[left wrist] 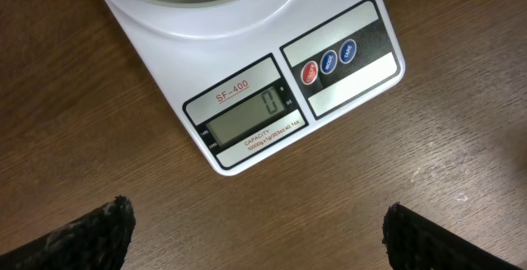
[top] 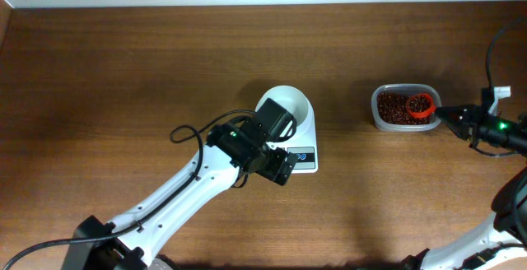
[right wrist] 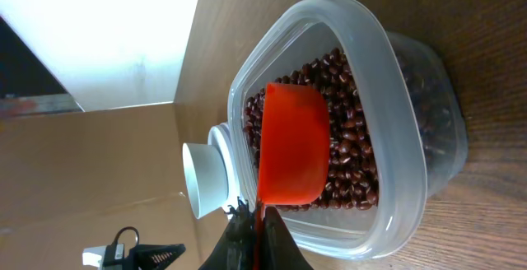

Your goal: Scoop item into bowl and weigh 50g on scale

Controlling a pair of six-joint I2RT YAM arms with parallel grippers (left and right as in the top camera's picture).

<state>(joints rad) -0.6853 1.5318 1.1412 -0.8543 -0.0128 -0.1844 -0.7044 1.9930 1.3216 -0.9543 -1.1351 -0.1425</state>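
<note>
Beans [right wrist: 356,151] lie in the clear container [right wrist: 428,81], our right gripper [right wrist: 251,225] clamped on the red scoop [right wrist: 292,142] dipped among them; left gripper [left wrist: 263,233] gapes empty by the scale [left wrist: 247,114] and bowl [top: 284,104]. First scoop, we judge: next, lift level and carry across

White bowl [top: 295,104], white scale [left wrist: 239,56], red-brown beans [right wrist: 354,163], orange-red scoop [right wrist: 292,142].

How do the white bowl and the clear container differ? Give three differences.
The bowl is round and white; the container is clear and rounded-rectangular. The bowl sits on the scale; the container on the table. The container holds beans; the bowl shows none. Both are open-topped.
</note>
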